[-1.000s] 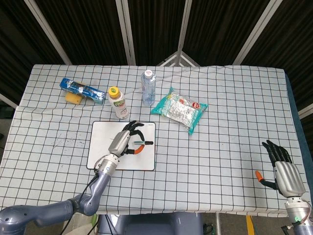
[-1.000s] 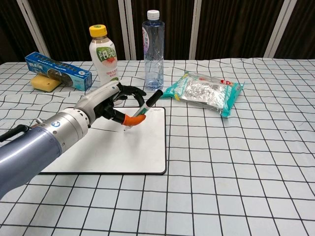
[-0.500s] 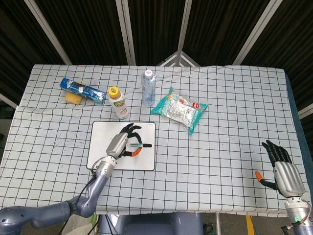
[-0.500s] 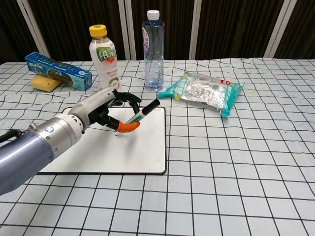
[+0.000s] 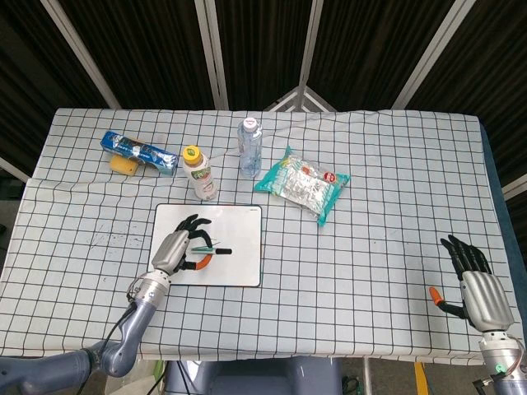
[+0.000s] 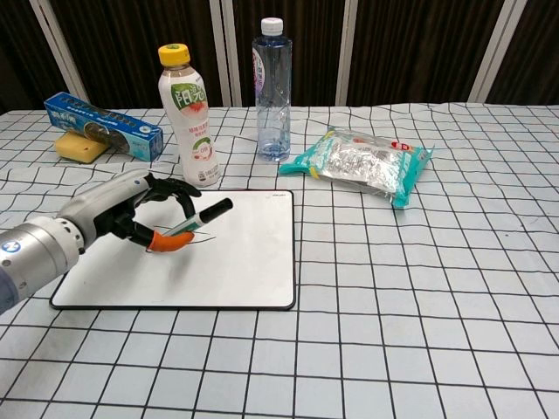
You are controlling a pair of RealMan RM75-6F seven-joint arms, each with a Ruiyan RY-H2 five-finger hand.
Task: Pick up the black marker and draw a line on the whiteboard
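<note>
The whiteboard [image 5: 239,247] [image 6: 249,262] lies flat on the checked cloth, front left of centre. My left hand [image 5: 175,249] [image 6: 118,209] hovers over the board's left part and pinches the black marker [image 5: 216,250] [image 6: 203,216]. The marker is tilted, its cap end pointing right and its tip down at the board by the orange thumb. A faint thin dark stroke shows on the board just right of the tip. My right hand [image 5: 475,278] rests at the table's front right corner, fingers spread, holding nothing; only the head view shows it.
Behind the board stand a yellow-capped drink bottle [image 5: 198,173] [image 6: 188,105] and a clear water bottle [image 5: 249,148] [image 6: 272,87]. A teal snack bag [image 5: 303,183] [image 6: 362,163] lies to the right. A blue packet [image 5: 138,151] [image 6: 103,124] and yellow sponge [image 5: 125,166] [image 6: 79,146] sit at the back left.
My left hand has carried the marker leftward across the whiteboard, from its upper middle to its left part. The right hand has stayed put.
</note>
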